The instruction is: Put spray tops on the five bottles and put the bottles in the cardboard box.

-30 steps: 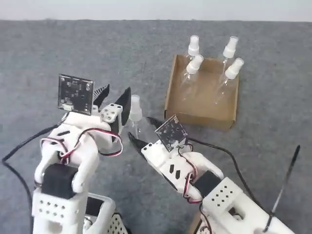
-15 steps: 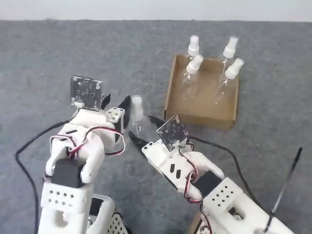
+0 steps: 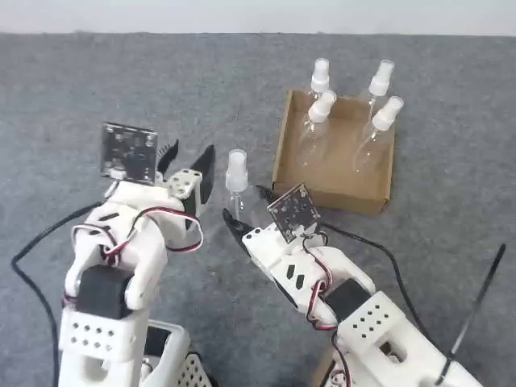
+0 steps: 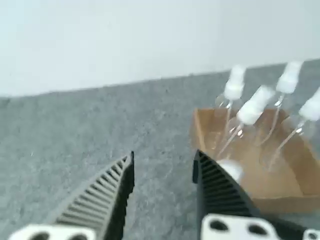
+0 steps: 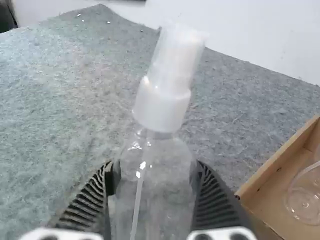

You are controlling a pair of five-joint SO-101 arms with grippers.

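High view: grey mat [image 3: 97, 81], pale wall [image 3: 242, 16] behind; four bottles [image 3: 324, 105] stand in the box [image 3: 379, 197]. Left wrist view: left gripper [image 4: 164, 156] gapes empty. Right wrist view: right gripper [image 5: 150, 200] clasps the fifth bottle [image 5: 160, 130] upright beside the box.

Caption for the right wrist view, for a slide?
Right end effector gripping an upright, capped clear spray bottle, grey carpet behind, cardboard box corner beside.
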